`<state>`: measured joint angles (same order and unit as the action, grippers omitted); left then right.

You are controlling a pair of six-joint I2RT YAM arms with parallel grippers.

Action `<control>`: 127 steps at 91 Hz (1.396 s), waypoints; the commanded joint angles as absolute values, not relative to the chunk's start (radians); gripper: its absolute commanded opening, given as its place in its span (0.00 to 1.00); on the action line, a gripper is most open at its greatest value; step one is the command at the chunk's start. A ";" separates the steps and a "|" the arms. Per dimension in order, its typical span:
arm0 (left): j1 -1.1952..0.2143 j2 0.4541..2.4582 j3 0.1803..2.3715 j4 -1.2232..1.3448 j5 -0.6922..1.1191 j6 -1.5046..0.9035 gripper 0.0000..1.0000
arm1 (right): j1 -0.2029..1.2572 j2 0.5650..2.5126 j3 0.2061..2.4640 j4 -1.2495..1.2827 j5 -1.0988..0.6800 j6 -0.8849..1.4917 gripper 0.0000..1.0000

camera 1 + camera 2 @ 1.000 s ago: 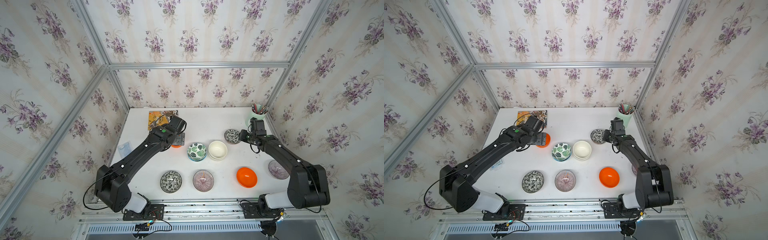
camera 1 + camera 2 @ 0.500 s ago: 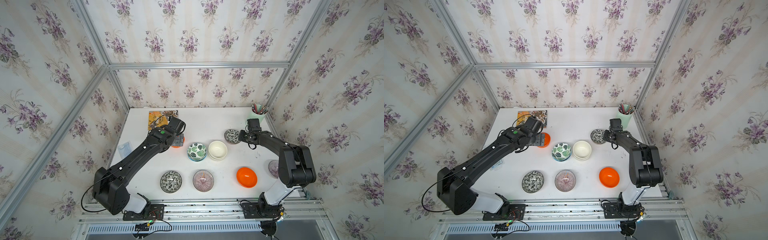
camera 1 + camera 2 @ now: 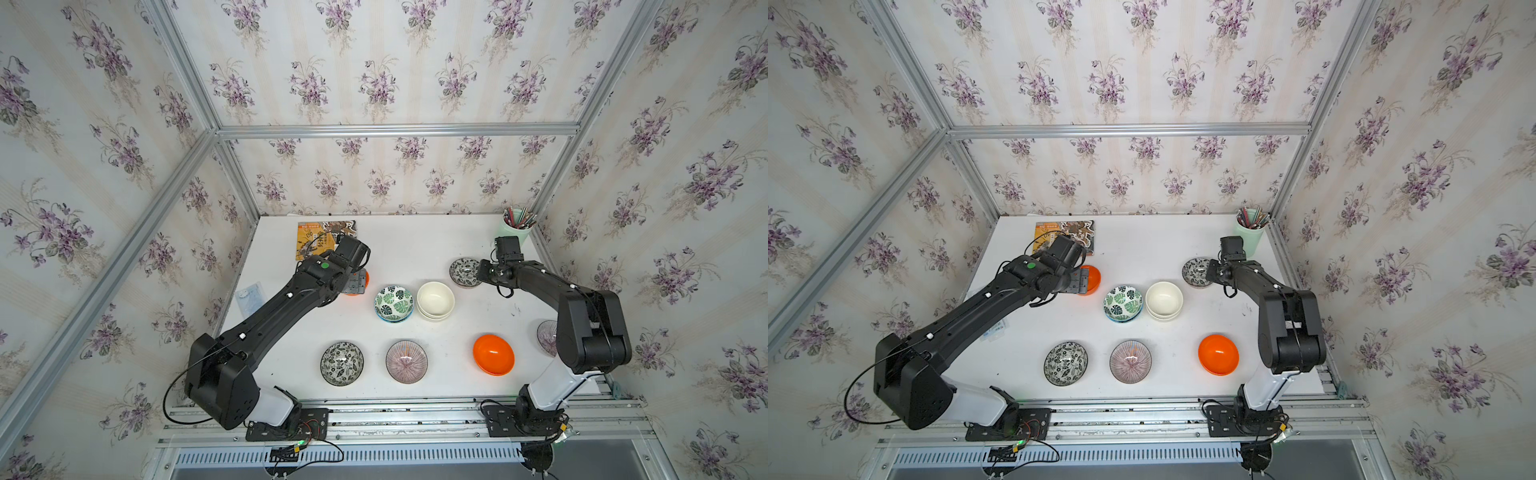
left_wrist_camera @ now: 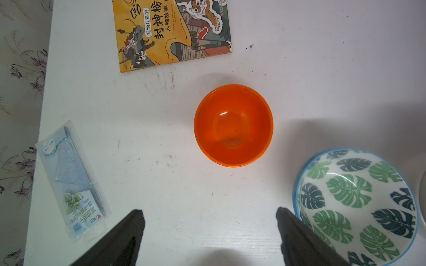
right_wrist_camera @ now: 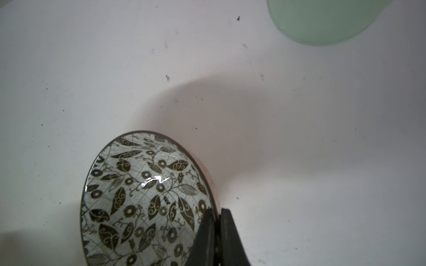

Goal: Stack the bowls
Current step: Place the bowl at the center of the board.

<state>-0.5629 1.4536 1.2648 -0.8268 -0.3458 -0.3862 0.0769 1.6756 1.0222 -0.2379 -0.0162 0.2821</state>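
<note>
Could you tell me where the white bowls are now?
In both top views the white bowls sit mid-table, beside the leaf-print bowl, nearer the robot than the floral bowl that the right hand pinches.

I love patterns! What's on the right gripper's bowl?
The floral bowl: black leaves and flowers on white, best in right wrist view.

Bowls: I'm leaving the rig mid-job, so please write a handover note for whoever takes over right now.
Left hand open, over the far orange bowl.
Right hand shut on the rim of the far floral bowl.
Done: leaf-print stack, cream stack.
Left to pair: near orange bowl, near floral bowl, middle purple bowl, second purple bowl partly hidden by the right arm.
</note>
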 commanded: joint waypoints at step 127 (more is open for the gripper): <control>-0.558 1.478 1.323 -0.788 -0.275 -0.357 0.93 | 0.059 1.332 0.720 -0.393 -0.072 0.300 0.05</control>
<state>-0.5583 1.4685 1.3045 -0.7849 -0.2653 -0.3683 0.0586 1.3437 0.7334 -0.3824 -0.0788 0.2707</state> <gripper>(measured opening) 0.928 0.088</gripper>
